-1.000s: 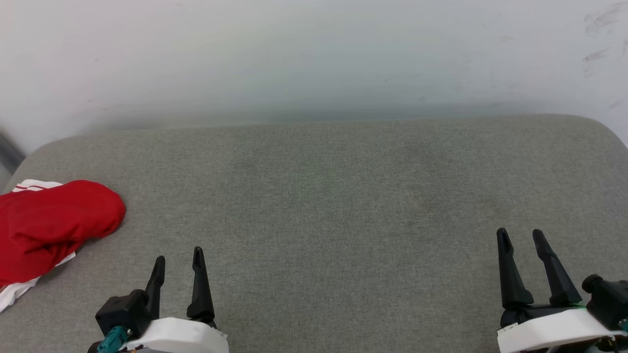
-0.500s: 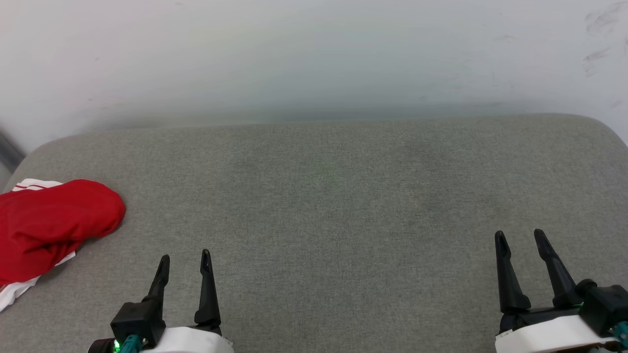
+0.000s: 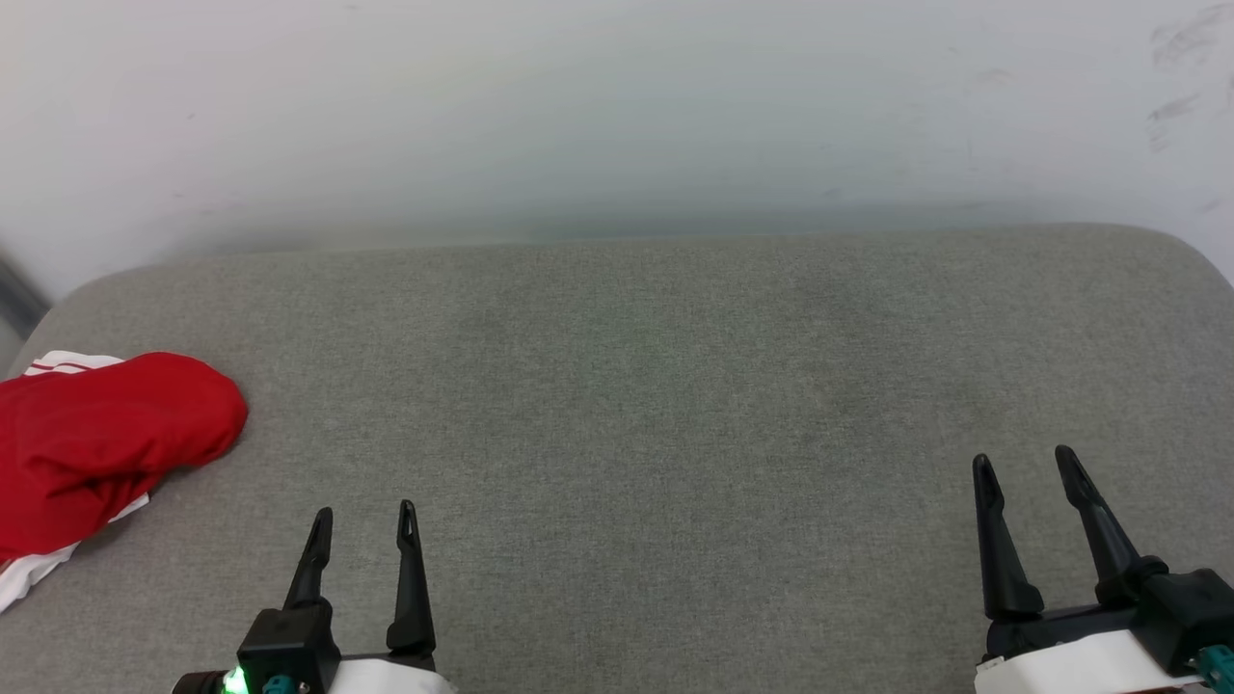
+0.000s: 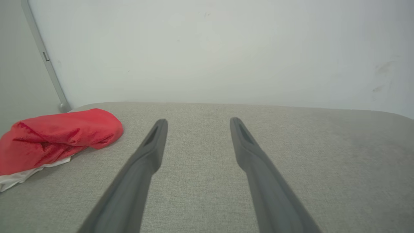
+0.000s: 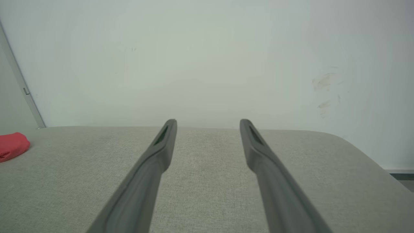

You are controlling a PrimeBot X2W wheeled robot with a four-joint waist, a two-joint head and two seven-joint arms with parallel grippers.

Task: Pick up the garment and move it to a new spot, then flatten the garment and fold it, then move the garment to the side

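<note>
A pale wall (image 3: 617,106) is seen across the top of the head view, behind everything else. Below it, a wide grey fabric pad (image 3: 656,366) with rounded far corners is spread across the frame and set against the wall. The garment (image 3: 106,434) is found at the pad's far left, bunched into a crumpled heap and partly cut off by the frame edge. Its upper face is plain red. White cloth with thin red stripes is seen at its far edge, and more white is seen under its near edge.

The right gripper (image 3: 1024,456) is placed at the lower right over the pad, well apart from the garment. Its fingers are pointed toward the wall, its jaws are held apart, and grey pad is seen through the gap. The left gripper (image 3: 364,509) is placed at the lower left, its jaws likewise spread with pad seen between them. The garment is left untouched, lying to the left of this gripper and a bit farther back. No fingertip rests on the pad.

A thin grey strip (image 4: 45,58) is seen running up the wall at the left. Faint scuff marks (image 5: 323,82) are noted on the wall's right part. A small green light (image 3: 234,681) is lit at the left gripper's base.
</note>
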